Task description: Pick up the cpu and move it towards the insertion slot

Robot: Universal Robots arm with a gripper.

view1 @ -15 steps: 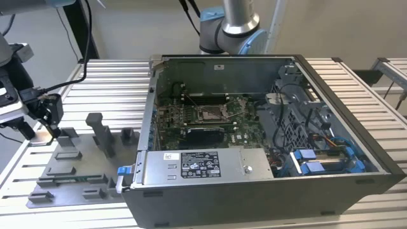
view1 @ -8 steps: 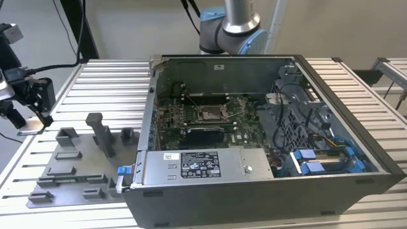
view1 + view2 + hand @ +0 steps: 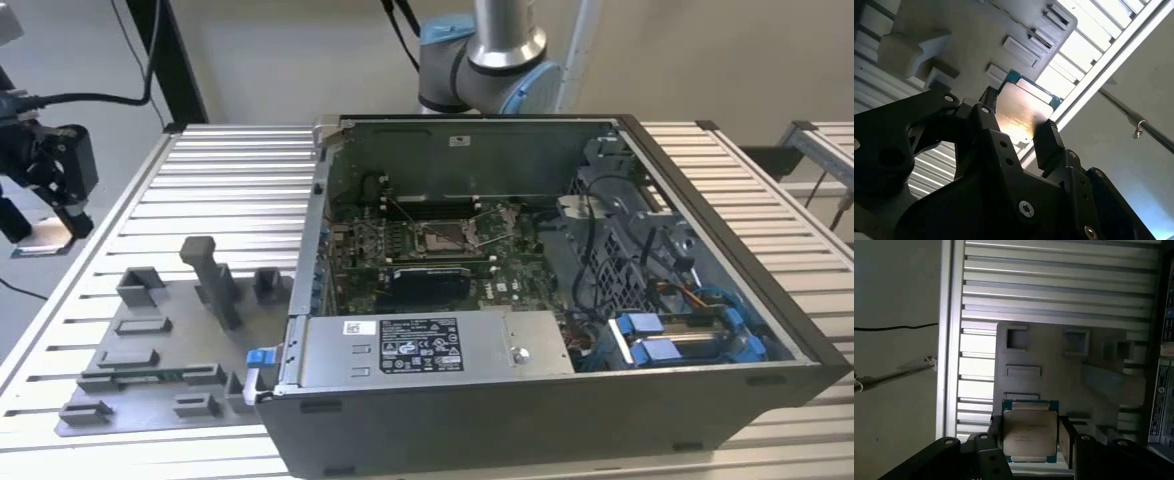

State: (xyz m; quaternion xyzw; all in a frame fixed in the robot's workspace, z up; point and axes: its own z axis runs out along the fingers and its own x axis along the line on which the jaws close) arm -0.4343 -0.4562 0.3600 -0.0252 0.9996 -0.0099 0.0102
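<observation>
1. Exterior view: the ribbed metal surface (image 3: 227, 180) carries everything. The open computer case (image 3: 507, 420) takes up its middle and the exterior view's right.
2. A grey fixture plate (image 3: 187, 340) with raised blocks lies on the surface just beside the case, on the exterior view's left.
3. The end effector (image 3: 47, 215) hangs at the exterior view's far left, well apart from the case. In both wrist views its black fingers (image 3: 1066, 440) pinch the cpu by two opposite edges.
4. The insertion slot (image 3: 441, 237), silver-framed, sits on the board inside the case.
5. The cpu (image 3: 1030, 432) shows its silvery face in the first wrist view and appears lifted clear of the plate. The pick therefore looks done, and the carry seems to be the step in hand. That carry would call for crossing the plate, clearing the case wall and keeping the chip level over the socket.
</observation>
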